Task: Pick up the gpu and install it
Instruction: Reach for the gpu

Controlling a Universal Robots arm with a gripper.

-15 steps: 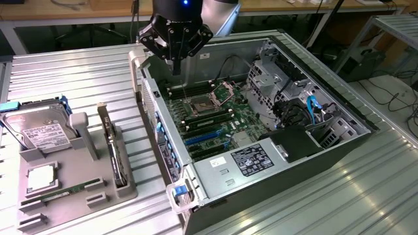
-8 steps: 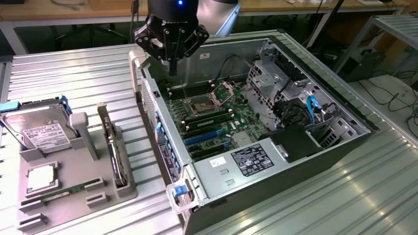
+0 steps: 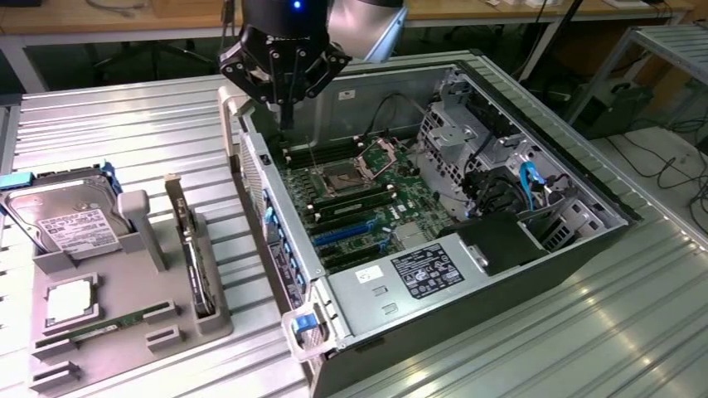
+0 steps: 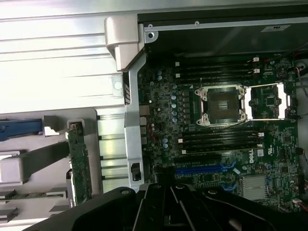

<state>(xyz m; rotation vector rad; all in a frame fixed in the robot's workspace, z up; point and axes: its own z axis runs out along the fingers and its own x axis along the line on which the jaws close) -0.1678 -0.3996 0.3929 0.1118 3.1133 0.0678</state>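
Closed black pincer point(image 3: 285, 118) holds nothing, top centre of the exterior view, over the open computer case point(image 3: 476, 323).
I see the thin dark circuit-card gpu point(image 3: 195, 257) on edge in the grey tray point(image 3: 124, 356), lower left, well apart.

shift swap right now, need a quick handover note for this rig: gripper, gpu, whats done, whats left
Gripper: shut, holding nothing, hanging above a corner of the open pc case.
gpu: standing on edge in the grey tray beside the case, apart from the gripper.
Done: nothing that shows; no card is seated on the motherboard.
Left: gpu not yet picked up, not yet installed.
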